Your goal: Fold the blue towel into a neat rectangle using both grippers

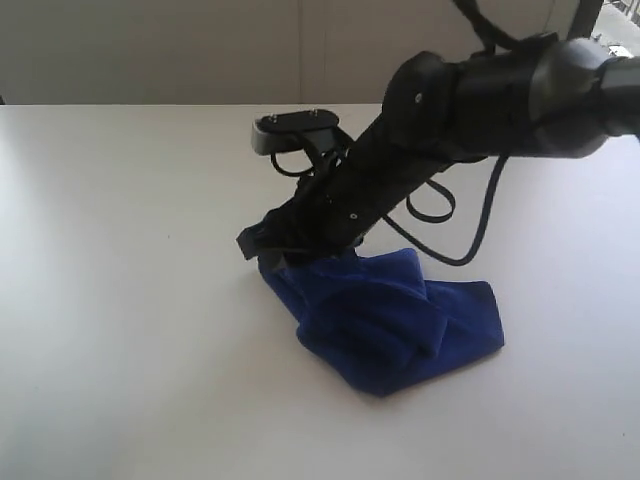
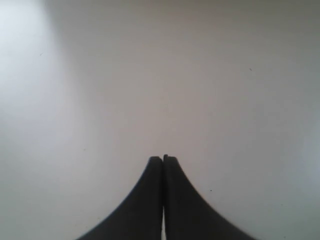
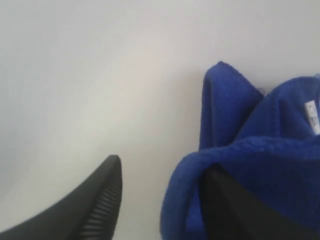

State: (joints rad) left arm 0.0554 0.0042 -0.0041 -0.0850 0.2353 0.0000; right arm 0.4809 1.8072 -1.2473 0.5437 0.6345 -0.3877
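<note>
The right gripper (image 3: 162, 169) stands with its jaws well apart and nothing pinched between them. One finger (image 3: 102, 200) is bare over the table (image 1: 120, 300), while a soft fold of the blue towel (image 1: 390, 320) lies draped over the other, so the cloth is touching it but is not gripped. Seen from across the room, that arm reaches down from about two o'clock and its tip sits at the towel's ten o'clock edge. The towel itself lies a little toward four o'clock from the middle of the table, and it is no rectangle yet: it is a bunched heap with overlapping lobes and a small white label (image 3: 311, 116) showing among the folds. The left gripper (image 2: 163, 160) is pressed fully closed on nothing and hangs over bare tabletop, with no cloth anywhere in its view. To my eye the work is at an early fold or a re-grip, with tidying far from done. The next move seems to call for finding a true corner or edge, closing on it cleanly, and bringing the idle left arm in so that the cloth can be drawn flat before it is doubled over.
</note>
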